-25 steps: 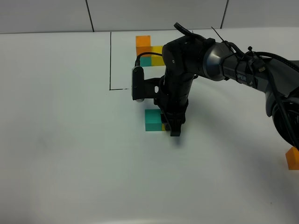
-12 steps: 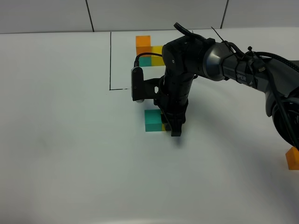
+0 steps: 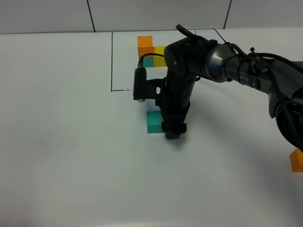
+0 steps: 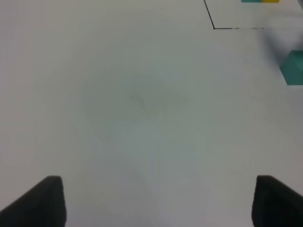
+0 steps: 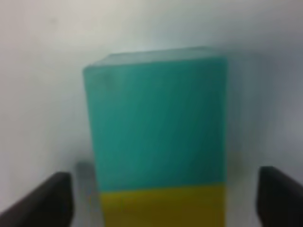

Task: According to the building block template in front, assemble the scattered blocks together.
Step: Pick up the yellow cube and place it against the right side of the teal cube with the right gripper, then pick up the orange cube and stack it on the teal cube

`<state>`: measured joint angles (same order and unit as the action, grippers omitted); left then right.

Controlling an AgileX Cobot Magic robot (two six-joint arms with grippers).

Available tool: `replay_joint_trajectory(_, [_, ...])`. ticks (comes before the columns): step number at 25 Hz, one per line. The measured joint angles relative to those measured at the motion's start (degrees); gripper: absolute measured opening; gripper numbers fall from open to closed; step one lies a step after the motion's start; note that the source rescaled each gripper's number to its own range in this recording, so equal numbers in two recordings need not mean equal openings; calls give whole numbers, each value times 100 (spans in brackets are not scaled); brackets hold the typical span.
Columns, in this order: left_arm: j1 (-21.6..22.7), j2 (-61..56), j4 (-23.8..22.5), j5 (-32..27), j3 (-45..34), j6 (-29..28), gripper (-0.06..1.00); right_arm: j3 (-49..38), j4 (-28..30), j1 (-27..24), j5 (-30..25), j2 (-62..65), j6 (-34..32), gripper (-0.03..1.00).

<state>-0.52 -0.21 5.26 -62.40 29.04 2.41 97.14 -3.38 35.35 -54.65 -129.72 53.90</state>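
The building block template [image 3: 151, 52] stands at the back inside the black outline: orange atop teal, yellow alongside. A scattered teal cube [image 3: 154, 121] sits mid-table. In the right wrist view the teal cube [image 5: 156, 123] touches a yellow cube [image 5: 161, 205]. My right gripper [image 3: 174, 131] is down at the table and hides the yellow cube in the high view. Its dark fingers [image 5: 47, 201] stand wide apart on either side of the yellow cube, clear of it. The orange cube [image 3: 297, 160] lies at the far right edge. My left gripper [image 4: 156, 203] is open and empty over bare table.
A black line [image 3: 112, 61] marks a corner [image 4: 214, 28] around the template. The left wrist view shows the teal cube [image 4: 293, 68] at its edge. The right arm [image 3: 236, 66] reaches in from the right across the middle.
The right gripper's tip looks wider and has not shifted sideways. The yellow sliver beside the teal cube is now hidden behind the gripper. The cubes have not moved.
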Motion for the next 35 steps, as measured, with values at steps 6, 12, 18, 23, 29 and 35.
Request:
replay_joint_trajectory(6, [0, 0, 0, 0, 0, 0, 82, -243, 515, -200, -76, 572, -1172, 98])
replay_joint_trajectory(12, [0, 0, 0, 0, 0, 0, 82, -2010, 779, -864, 709, 1696, -2536, 100])
replay_joint_trajectory(18, [0, 0, 0, 0, 0, 0, 82, -3569, 810, -2036, 1066, 3008, -4549, 100])
replay_joint_trajectory(23, [0, 0, 0, 0, 0, 0, 82, -4661, 825, -2961, 1448, 3778, -5587, 100])
replay_joint_trajectory(29, [0, 0, 0, 0, 0, 0, 82, -5519, 451, -3656, 1902, 3971, -5732, 97])
replay_joint_trajectory(35, [0, 0, 0, 0, 0, 0, 82, -5693, 177, -3968, 2224, 3962, -5457, 94])
